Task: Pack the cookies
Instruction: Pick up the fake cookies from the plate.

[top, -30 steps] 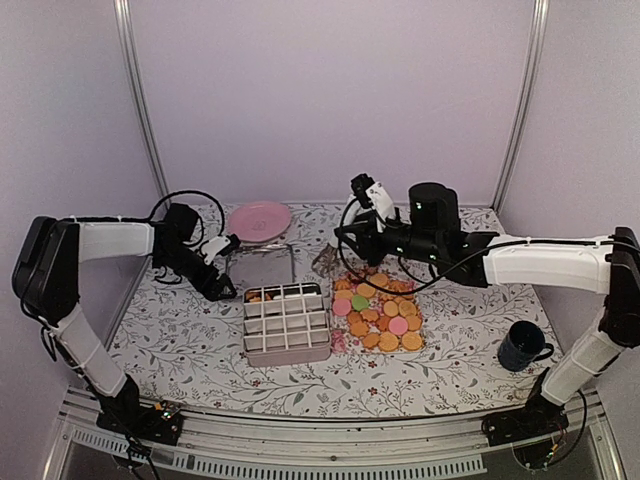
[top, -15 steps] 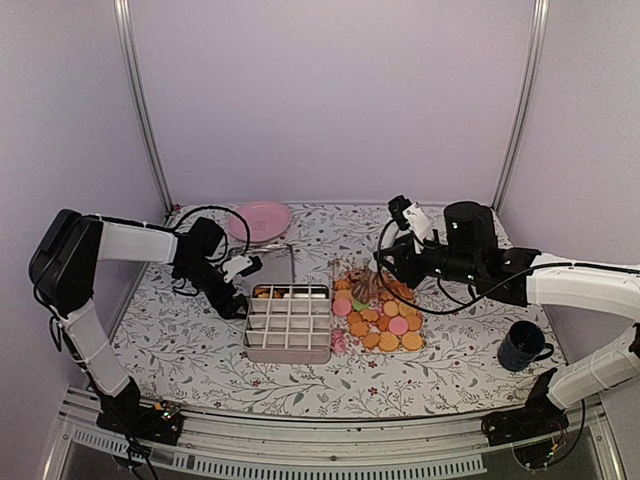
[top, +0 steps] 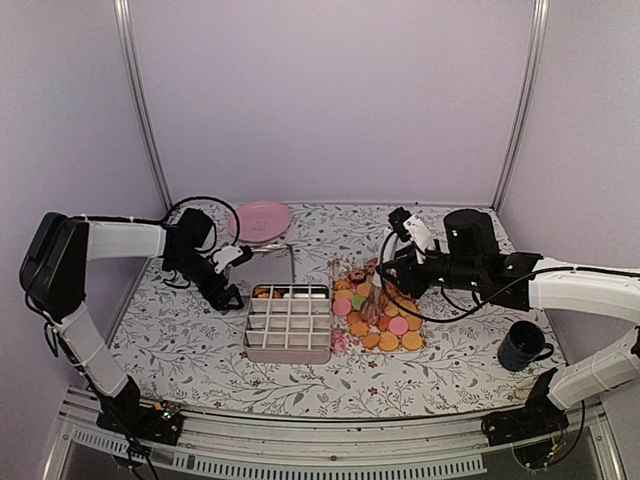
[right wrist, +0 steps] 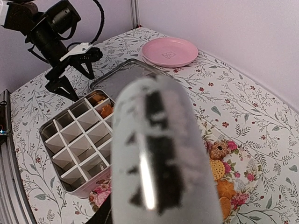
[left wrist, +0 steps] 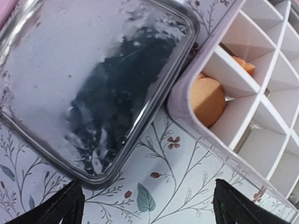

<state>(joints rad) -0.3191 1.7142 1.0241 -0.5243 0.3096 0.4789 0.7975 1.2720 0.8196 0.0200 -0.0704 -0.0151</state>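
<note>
The cookies (top: 380,318) lie in a heap on a flowered sheet right of the pink divided box (top: 288,352); most are golden-orange, with some pink and one green. Orange cookies (left wrist: 208,100) sit in the box's back-left cells. My left gripper (top: 228,295) stands open low over the cloth at the box's back-left corner (left wrist: 187,109), with nothing between its fingers (left wrist: 70,205). My right gripper (top: 375,288) hovers over the back of the cookie heap (right wrist: 219,170). A blurred pale grey shape with dark patches fills the right wrist view and hides the jaws.
A shiny metal lid (top: 265,268) lies flat behind the box, close to the left gripper (right wrist: 77,70). A pink plate (top: 258,220) sits at the back. A dark mug (top: 522,346) stands at the near right. Purple walls and corner posts close in the table.
My right arm has swung right and down, from beside the metal lid to above the cookie heap. The left gripper shifted slightly near the box's corner and stays open.
</note>
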